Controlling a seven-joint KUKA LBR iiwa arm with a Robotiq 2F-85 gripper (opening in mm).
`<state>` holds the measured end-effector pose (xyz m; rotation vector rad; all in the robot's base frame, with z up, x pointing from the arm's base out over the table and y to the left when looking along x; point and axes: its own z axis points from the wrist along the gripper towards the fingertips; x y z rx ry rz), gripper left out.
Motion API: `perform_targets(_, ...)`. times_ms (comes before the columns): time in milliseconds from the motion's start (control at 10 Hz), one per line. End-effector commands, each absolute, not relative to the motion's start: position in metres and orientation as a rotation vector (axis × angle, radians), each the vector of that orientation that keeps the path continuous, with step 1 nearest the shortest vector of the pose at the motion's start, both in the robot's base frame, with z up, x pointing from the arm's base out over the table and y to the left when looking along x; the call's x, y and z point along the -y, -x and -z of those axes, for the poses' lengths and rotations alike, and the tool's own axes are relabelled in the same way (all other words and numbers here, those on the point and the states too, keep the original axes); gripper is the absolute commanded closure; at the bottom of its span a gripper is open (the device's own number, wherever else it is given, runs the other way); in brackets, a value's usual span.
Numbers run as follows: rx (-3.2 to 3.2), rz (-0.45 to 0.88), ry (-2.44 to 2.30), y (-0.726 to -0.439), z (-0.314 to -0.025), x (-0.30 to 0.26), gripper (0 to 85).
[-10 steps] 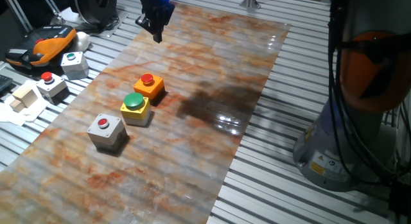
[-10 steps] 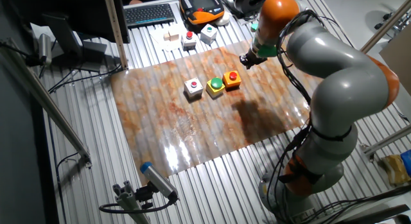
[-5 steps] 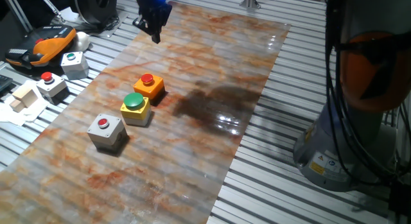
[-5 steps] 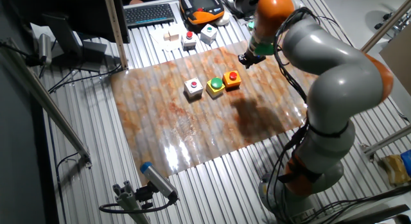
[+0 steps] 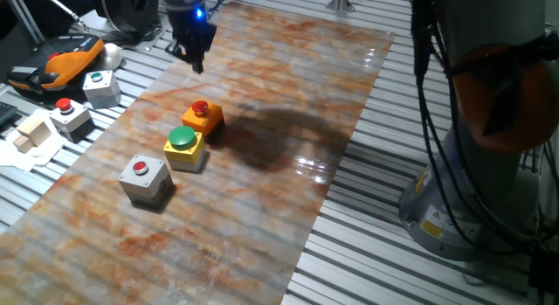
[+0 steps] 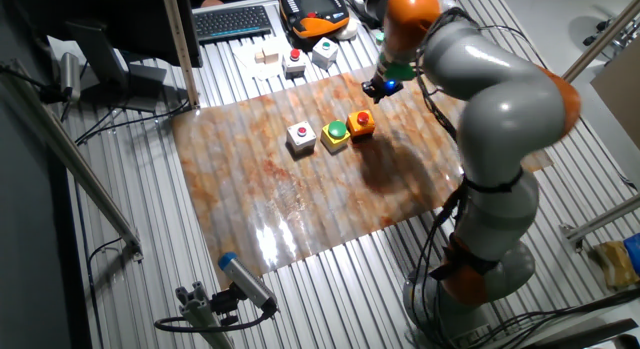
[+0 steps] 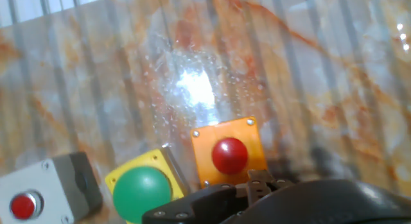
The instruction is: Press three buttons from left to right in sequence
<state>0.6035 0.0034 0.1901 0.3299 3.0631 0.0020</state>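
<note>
Three button boxes stand in a row on the marbled mat (image 5: 288, 95): a grey box with a red button (image 5: 143, 176), a yellow box with a larger green button (image 5: 183, 146), and an orange box with a red button (image 5: 203, 115). All three also show in the other fixed view, grey (image 6: 302, 136), yellow (image 6: 335, 133) and orange (image 6: 362, 123), and in the hand view, grey (image 7: 38, 195), yellow (image 7: 142, 189) and orange (image 7: 226, 156). My gripper (image 5: 194, 58) hangs above the mat, just beyond the orange box and clear of it, as the other fixed view (image 6: 378, 87) also shows. This view shows its fingertips plainly.
Off the mat, on the slatted table, stand a grey box with a green button (image 5: 99, 85), a light-grey red-button box (image 5: 68, 113), wooden blocks (image 5: 31, 135) and an orange-black pendant (image 5: 61, 60). The arm's base (image 5: 472, 191) stands at the mat's right side.
My gripper has moved along the mat's far end toward the row of buttons and slightly lower. The boxes have not moved.
</note>
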Motion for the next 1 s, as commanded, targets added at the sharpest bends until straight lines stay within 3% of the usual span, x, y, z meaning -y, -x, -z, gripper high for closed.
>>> perform_targets(0, -3.073, -0.016, -0.342, -0.605, -0.172, -0.006, 85.0)
perform_targets(900, -3.096, -0.025, -0.342, -0.610, -0.128, -0.012, 85.0)
